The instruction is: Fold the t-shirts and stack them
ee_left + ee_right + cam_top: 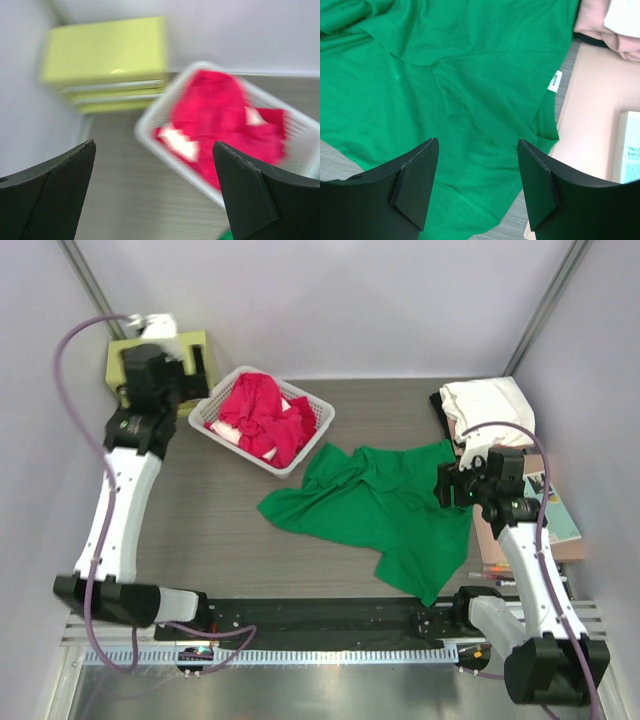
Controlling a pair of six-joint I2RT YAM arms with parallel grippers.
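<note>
Near the arm bases, a crumpled bright green cloth t-shirt lay spread on the grey wood-grain tabletop. The right gripper hovered over its right edge, jaws partly apart and empty. Farther back, rumpled red t-shirts filled a white slatted plastic basket. The left gripper hung to its left, jaws wide, holding nothing. A folded white t-shirt sat far right.

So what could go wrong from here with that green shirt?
The green t-shirt lies crumpled, with layers overlapping, so the open right gripper above it near the neck label might pinch several layers and lift a tangle. Its far corner reaches close to the pile of folded shirts, so a pull could disturb it. The red shirts are bunched in the white basket; the open left gripper may drag out several.
</note>
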